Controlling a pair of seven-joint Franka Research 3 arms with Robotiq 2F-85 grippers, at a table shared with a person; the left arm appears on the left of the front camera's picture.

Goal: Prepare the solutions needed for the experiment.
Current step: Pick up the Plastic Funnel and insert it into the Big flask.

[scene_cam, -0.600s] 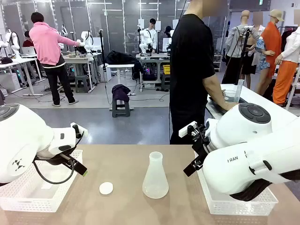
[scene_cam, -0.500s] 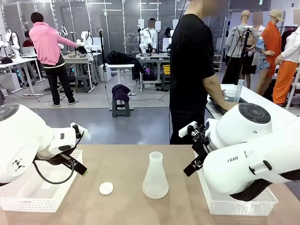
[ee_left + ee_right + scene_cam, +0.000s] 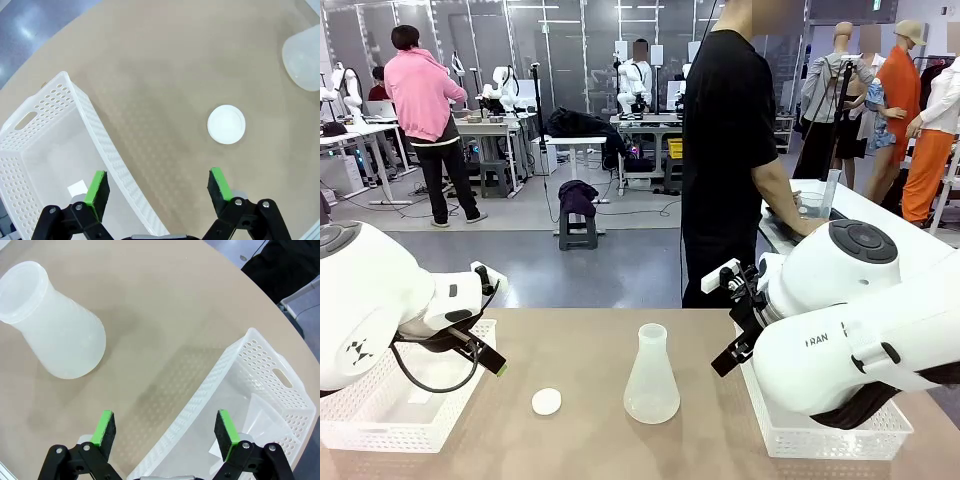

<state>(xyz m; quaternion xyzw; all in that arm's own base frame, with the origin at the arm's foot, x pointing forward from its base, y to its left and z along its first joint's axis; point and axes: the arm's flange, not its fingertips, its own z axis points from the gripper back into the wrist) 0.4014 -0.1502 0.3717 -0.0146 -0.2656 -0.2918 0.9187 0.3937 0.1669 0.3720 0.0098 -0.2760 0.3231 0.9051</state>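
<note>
A translucent white plastic conical flask (image 3: 651,378) stands upright and uncapped at the middle of the table; no pale yellow solution can be made out in it. A round white cap (image 3: 546,401) lies flat to its left. In the left wrist view my left gripper (image 3: 158,185) hangs open over the table, with the cap (image 3: 226,124) ahead of it and the flask (image 3: 304,65) at the far right. My right gripper (image 3: 165,429) is open too, above a basket's edge, and the flask (image 3: 55,335) is off to its upper left. Neither holds anything.
A white perforated basket (image 3: 380,420) sits at the table's left under my left arm, its wall (image 3: 95,130) running between the left fingers. A second basket (image 3: 820,440) stands at the right, with its rim (image 3: 210,385) below my right gripper. A person in black (image 3: 730,150) stands at the far side.
</note>
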